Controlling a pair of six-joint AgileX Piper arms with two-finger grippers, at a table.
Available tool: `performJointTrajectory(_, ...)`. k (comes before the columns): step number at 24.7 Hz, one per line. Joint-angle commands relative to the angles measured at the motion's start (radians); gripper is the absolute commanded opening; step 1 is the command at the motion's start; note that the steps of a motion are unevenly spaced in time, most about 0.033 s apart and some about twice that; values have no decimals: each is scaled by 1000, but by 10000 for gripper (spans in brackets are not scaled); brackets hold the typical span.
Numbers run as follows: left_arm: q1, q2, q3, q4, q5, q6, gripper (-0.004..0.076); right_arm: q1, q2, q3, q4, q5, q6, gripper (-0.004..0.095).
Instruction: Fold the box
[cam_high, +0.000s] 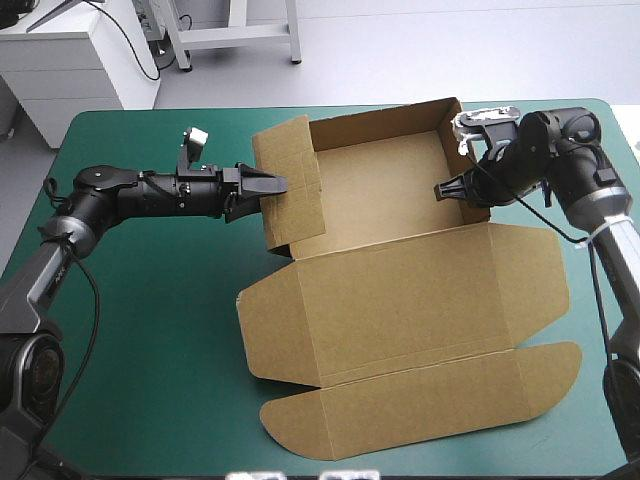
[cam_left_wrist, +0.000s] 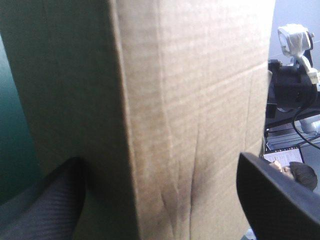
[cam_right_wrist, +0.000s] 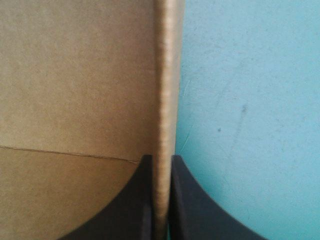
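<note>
High view. Brown box (cam_high: 400, 300) on the teal-green tabletop (cam_high: 150, 320), right of the middle and reaching toward the far edge. Open tray at the far side with walls raised; lid spread flat toward the near edge, ending in a long rounded flap nearest the robot. Left end effector (cam_high: 266, 187) reaching in from the left, at the tray's left wall, where a tall flap stands upright. Right end effector (cam_high: 447, 190) at the tray's right wall, pointing left toward the tray.

Left wrist view. Upright, folded corner of the box (cam_left_wrist: 190, 100) filling most of the space ahead. Black fingers (cam_left_wrist: 45, 210) of the left end effector (cam_left_wrist: 159, 159) set wide apart, one on either side of the board, not pressed together on it.

Right wrist view. Right end effector (cam_right_wrist: 161, 159) clamped on the box (cam_right_wrist: 75, 75): thin wall edge pinched between two black fingers, all but closed. Brown face with one crease line on one side of the wall, bare teal-green tabletop (cam_right_wrist: 250, 100) on the other.
</note>
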Motion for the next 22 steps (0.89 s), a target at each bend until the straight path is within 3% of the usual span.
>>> performJointTrajectory(1,-5,-51,-31,-107,25,1,588,-4,-42,-32,10,-42,-1,-18)
performJointTrajectory(4,-5,-54,-31,-118,22,1,587,-4,-42,-32,8,-58,12,-17)
performJointTrajectory(10,-59,-148,-31,125,-236,-162,584,0,-42,-32,8,-111,38,-17)
performJointTrajectory(19,-195,-206,-31,338,-421,-336,584,50,-42,-32,-4,-145,51,-13)
performJointTrajectory(22,-237,-206,-31,422,-461,-419,584,101,-42,-32,-95,-157,106,-13)
